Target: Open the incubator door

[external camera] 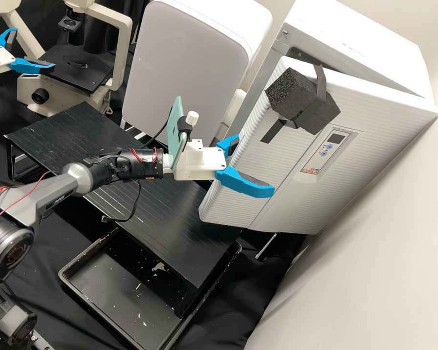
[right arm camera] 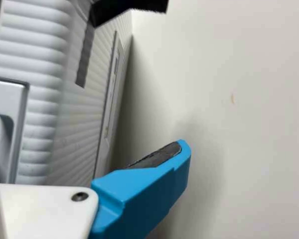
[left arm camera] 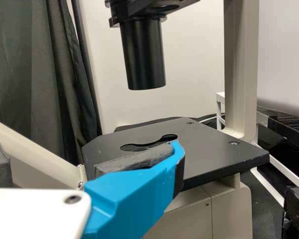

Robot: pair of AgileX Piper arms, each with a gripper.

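Note:
The white incubator [external camera: 355, 43] stands at the right, its ribbed door [external camera: 277, 165] ajar with a gap along the top. My right gripper [external camera: 254, 164] is open at the door's free side edge. One blue finger lies across the ribbed front; the other is by the side edge, its tip partly hidden. In the right wrist view, the right gripper [right arm camera: 89, 162] has one finger beside the door [right arm camera: 82, 117], near a grey handle recess [right arm camera: 7, 97]. At the upper left, my left gripper [external camera: 34, 48] stands open by the microscope; the left gripper [left arm camera: 84, 142] is empty in its wrist view.
A black foam block [external camera: 304, 99] is strapped to the door's upper part. Left of the incubator stands a grey-white device [external camera: 185, 63]. The microscope stage [left arm camera: 214, 154] lies beyond the left gripper. A black ribbed platform [external camera: 131, 194] and black tray [external camera: 73, 277] lie below.

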